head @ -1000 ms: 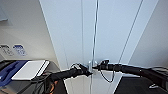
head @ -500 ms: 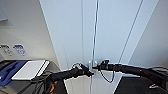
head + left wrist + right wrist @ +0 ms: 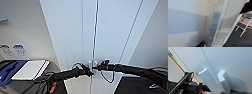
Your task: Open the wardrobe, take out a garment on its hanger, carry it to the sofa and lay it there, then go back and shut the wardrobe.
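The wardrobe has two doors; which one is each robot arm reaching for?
On the wardrobe, the left gripper is at the handle of the door left of the centre seam, the right gripper at the handle just right of it. Both doors look shut.

Wardrobe doors shut, flat white face blocks everything straight ahead. Both arms meet at the centre seam, crowding the two handles. Left gripper and right gripper nearly touching there. Open room to the left above the low table, and to the right along the bare wall.
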Motion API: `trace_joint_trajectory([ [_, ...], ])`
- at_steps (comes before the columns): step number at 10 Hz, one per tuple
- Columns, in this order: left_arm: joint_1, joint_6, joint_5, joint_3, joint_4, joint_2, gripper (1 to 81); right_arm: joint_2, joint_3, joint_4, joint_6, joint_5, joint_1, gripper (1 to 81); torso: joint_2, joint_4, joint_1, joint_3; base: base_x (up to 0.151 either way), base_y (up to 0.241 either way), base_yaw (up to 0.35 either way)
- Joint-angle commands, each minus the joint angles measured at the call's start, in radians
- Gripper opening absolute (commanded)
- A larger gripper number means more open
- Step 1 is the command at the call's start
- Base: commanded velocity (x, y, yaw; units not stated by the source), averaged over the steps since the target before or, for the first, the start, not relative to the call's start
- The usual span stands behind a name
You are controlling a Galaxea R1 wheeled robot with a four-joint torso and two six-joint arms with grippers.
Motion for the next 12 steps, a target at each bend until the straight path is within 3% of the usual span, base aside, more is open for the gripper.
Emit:
trace_joint_trajectory([
  [1, -0.172, 0.002, -0.018, -0.050, 0.030, 0.068, 81.1, 0.020, 0.055, 0.012, 0.002, -0.006, 0.162, 81.1, 0.000, 0.000, 0.000, 0.000, 0.000, 0.000, 0.000],
  [3, -0.172, 0.002, -0.036, -0.058, 0.028, 0.083, 81.1, 0.029, 0.048, 0.012, 0.002, -0.007, 0.160, 81.1, 0.000, 0.000, 0.000, 0.000, 0.000, 0.000, 0.000],
  [12, -0.175, -0.053, -0.078, 0.209, 0.001, 0.004, 81.1, 0.058, 0.111, 0.004, -0.009, -0.008, 0.110, 81.1, 0.000, 0.000, 0.001, 0.000, 0.000, 0.000, 0.000],
])
